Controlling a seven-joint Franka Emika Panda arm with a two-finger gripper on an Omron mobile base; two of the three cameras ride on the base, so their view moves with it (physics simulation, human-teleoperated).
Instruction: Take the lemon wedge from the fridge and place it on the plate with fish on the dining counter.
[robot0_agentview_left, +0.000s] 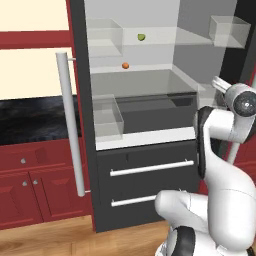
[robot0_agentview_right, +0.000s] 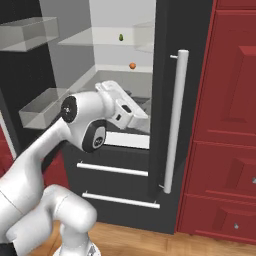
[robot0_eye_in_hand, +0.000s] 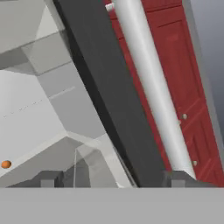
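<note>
While pincer (robot0_eye_in_hand: 109, 179) gapes, lemon wedge (robot0_agentview_left: 141, 37) well above

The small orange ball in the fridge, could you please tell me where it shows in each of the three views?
Left base view: orange ball upper middle, on the pale shelf under the lemon wedge.
Right base view: orange ball upper middle, again below the lemon wedge.
Hand view: orange ball at the far left edge, low.
Shared landmark: the silver door handle.
</note>
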